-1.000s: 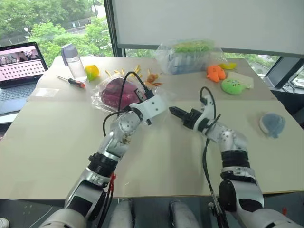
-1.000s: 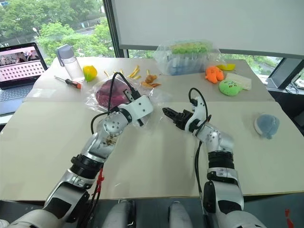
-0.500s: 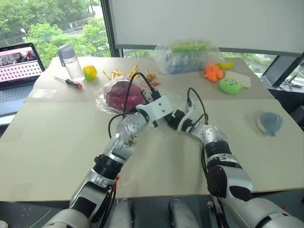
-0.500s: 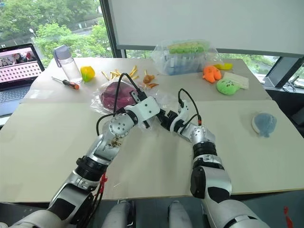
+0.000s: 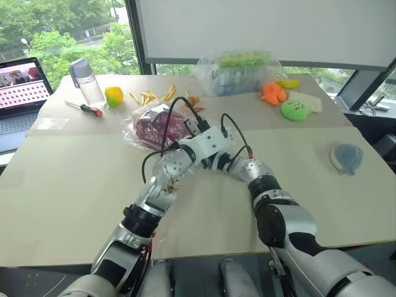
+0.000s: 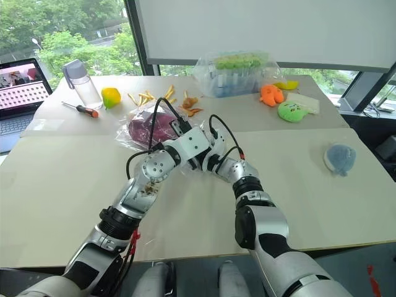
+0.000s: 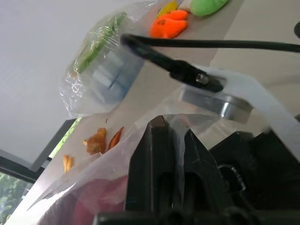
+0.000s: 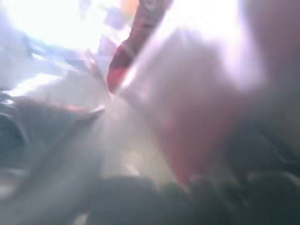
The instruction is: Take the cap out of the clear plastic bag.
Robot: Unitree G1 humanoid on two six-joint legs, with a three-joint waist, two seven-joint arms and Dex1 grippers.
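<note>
The beige desk [image 5: 74,185] spans nearly the whole head view, with an open laptop [image 5: 18,83] at its upper-left edge. Near the centre, slightly left, lies the clear plastic bag [image 5: 145,127], wrinkled and glossy, and the cap [image 5: 154,125] sits inside it as a dark red mound pressed against the film. At the upper middle of the frame a second, bulgy clear bag [image 5: 238,73] holds green and blue things. The left end effector [image 7: 164,154] is clenched on a fold of the clear plastic bag at the bag's right edge; in the left wrist view its two black fingers [image 7: 147,161] stand pressed together with thin film pinched between them. The right end effector [image 6: 207,162] lies just beside the left one at the same edge of the bag, largely hidden behind the left wrist, and its fingers are spread wide. A clear bottle with a grey lid [image 5: 85,80] stands at upper left, a screwdriver [image 5: 86,108] and a yellow-green toy [image 5: 113,96] near it. Orange [image 5: 272,93] and green [image 5: 296,109] plush toys lie at upper right, and a grey-blue round pad [image 5: 346,156] at the far right.
</note>
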